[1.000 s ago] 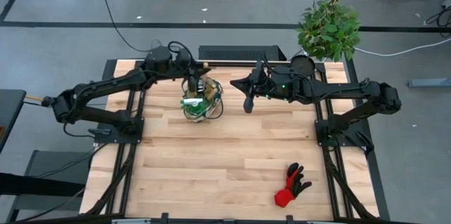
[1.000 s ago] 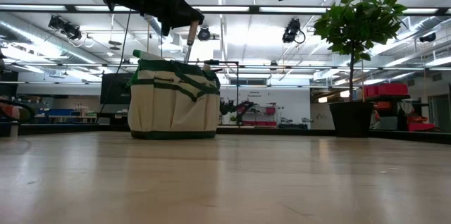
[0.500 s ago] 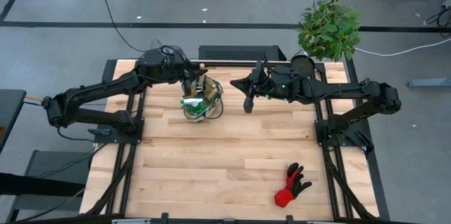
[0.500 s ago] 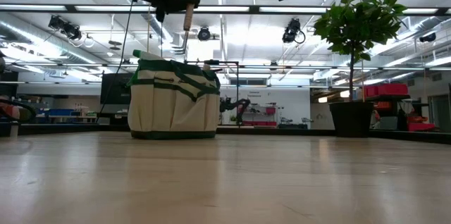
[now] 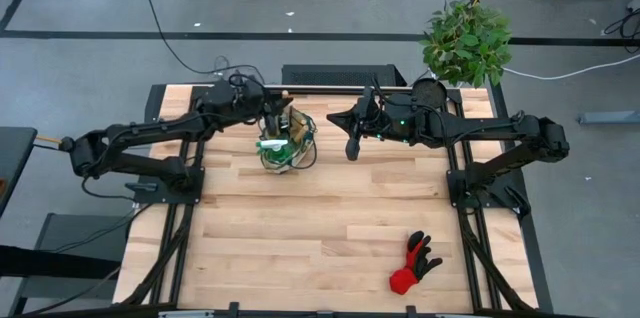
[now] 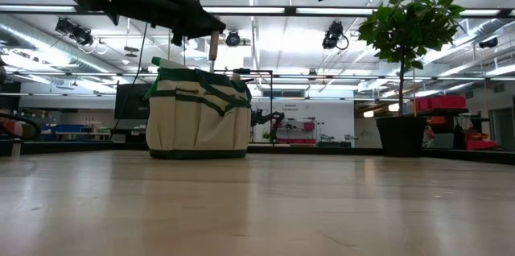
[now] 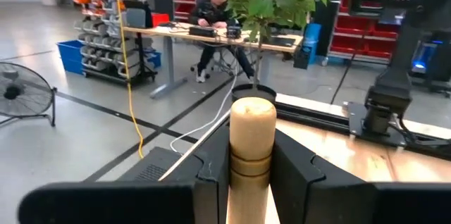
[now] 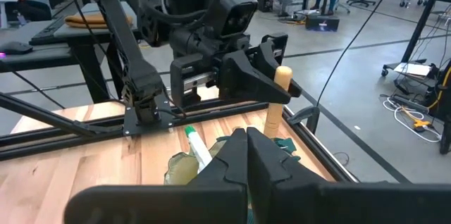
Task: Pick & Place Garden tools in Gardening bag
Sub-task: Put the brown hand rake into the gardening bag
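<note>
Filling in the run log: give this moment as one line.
left gripper: shut on wooden-handled tool, above gardening bag | right gripper: shut, waiting beside bag | glove: on table

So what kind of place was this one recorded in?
Probably an industrial workshop or robotics lab: red storage racks along the wall, a person working at a desk, and a floor fan on bare concrete.

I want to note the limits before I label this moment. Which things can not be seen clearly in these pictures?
- Metal end of the wooden-handled tool: every view; hidden by the left gripper or the gardening bag.
- Bag contents: low view, hidden by the fabric wall; high view, too small.
- Red-and-black glove: high view only, details too small.
- Right gripper: low view, cut off at the top.
</note>
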Controlling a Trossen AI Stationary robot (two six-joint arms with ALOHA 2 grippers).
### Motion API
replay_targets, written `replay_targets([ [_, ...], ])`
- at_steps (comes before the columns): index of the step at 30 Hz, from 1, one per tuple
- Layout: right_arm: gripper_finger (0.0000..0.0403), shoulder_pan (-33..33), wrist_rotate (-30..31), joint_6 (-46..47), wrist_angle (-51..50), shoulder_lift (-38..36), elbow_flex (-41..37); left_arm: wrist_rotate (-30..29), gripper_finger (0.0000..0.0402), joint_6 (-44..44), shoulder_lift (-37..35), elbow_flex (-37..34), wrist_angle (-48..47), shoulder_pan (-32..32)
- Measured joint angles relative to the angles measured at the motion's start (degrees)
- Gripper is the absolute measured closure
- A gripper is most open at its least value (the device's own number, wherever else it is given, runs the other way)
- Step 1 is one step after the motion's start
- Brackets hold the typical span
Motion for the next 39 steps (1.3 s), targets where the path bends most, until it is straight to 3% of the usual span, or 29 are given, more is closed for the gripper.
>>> replay_targets([
  [19,0.0403,0.0,-0.1,0.0,0.0,0.0,0.0,1.2,0.0323,-1.5,5.2,-1.7,1.8,-4.2],
  [39,0.0403,0.0,-0.1,0.0,0.0,0.0,0.0,-3.3,0.0323,-1.1,5.2,-1.7,0.6,-4.1],
])
